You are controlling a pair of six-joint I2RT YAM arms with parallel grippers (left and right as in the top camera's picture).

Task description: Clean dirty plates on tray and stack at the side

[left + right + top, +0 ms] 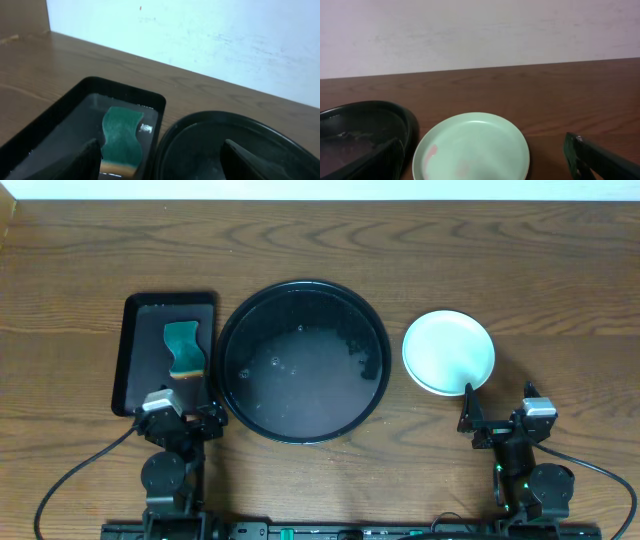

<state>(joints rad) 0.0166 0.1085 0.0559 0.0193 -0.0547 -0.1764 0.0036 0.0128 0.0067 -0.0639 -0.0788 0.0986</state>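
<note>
The round black tray [238, 395] sits mid-table, wet and holding no plates. It also shows in the left wrist view [200, 130] and the right wrist view [405, 116]. A stack of plates [448, 351] lies on the bare wood to its right, a pale mint one on top; how many are under it is not clear. In the right wrist view the top plate [475, 145] has a faint pink tint at left. My left gripper [190, 420] is open and empty at the tray's near-left edge. My right gripper [497, 425] is open and empty, just in front of the stack.
A rectangular black tray [140, 360] left of the round tray holds a green sponge [183, 348], which also shows in the left wrist view [121, 135]. A pale wall runs along the table's far edge.
</note>
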